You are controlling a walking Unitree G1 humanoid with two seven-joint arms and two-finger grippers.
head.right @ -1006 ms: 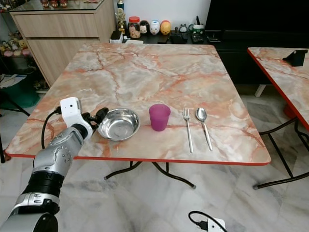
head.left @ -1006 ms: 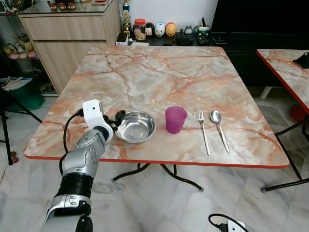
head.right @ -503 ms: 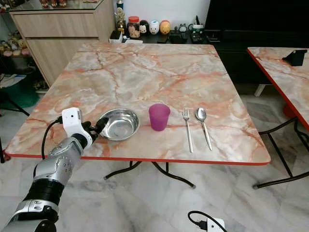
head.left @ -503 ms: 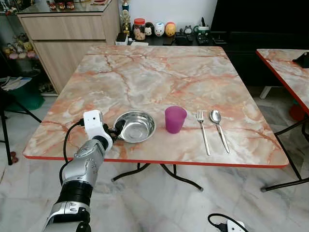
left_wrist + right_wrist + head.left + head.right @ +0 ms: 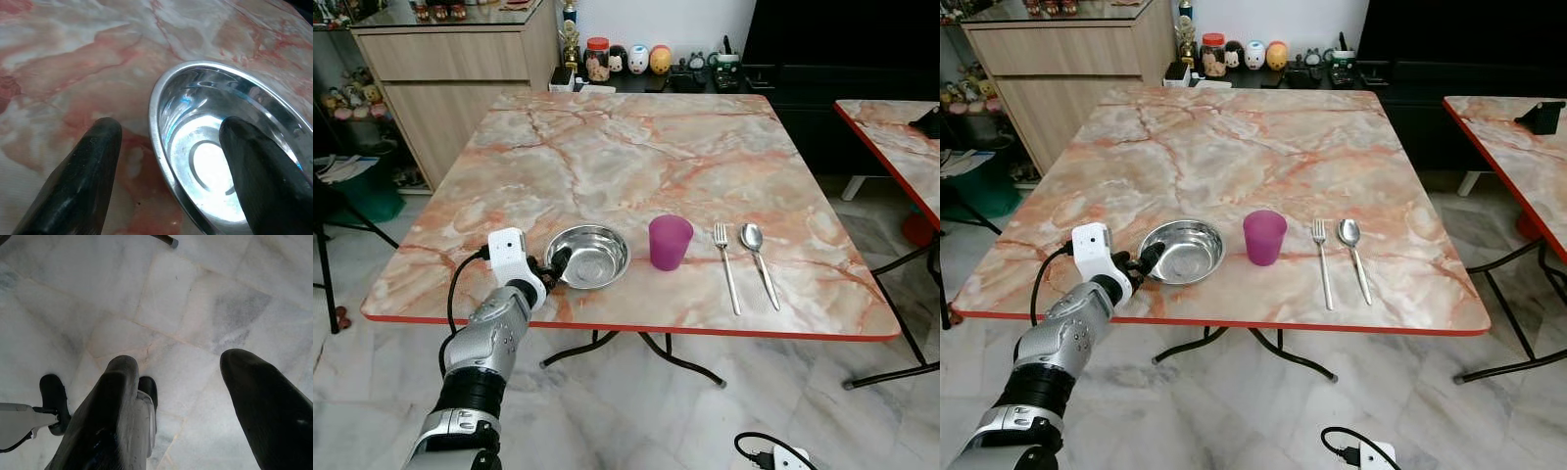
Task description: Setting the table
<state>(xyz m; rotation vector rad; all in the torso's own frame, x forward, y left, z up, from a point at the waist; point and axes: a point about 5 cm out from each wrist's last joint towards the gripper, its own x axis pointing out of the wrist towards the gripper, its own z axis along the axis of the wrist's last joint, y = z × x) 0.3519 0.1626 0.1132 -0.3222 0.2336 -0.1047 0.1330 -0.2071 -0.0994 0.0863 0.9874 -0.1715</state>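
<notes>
Head view: a steel bowl (image 5: 588,257), purple cup (image 5: 670,242), fork (image 5: 725,264) and spoon (image 5: 758,259) line the marble table's (image 5: 636,147) near edge as one place setting. The left gripper (image 5: 554,264) sits at the bowl's nine o'clock rim.

Left wrist view: the fingers (image 5: 78,181) are spread, straddling the rim, likely an approach to grasp.

Right wrist view: the right gripper (image 5: 183,396) hangs idle over the floor, fingers apart.

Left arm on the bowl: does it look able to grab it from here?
Probably yes. The left gripper is open and straddles the near rim of the bowl, one finger inside, one outside on the table. Nothing blocks the jaws from closing on it.
</notes>
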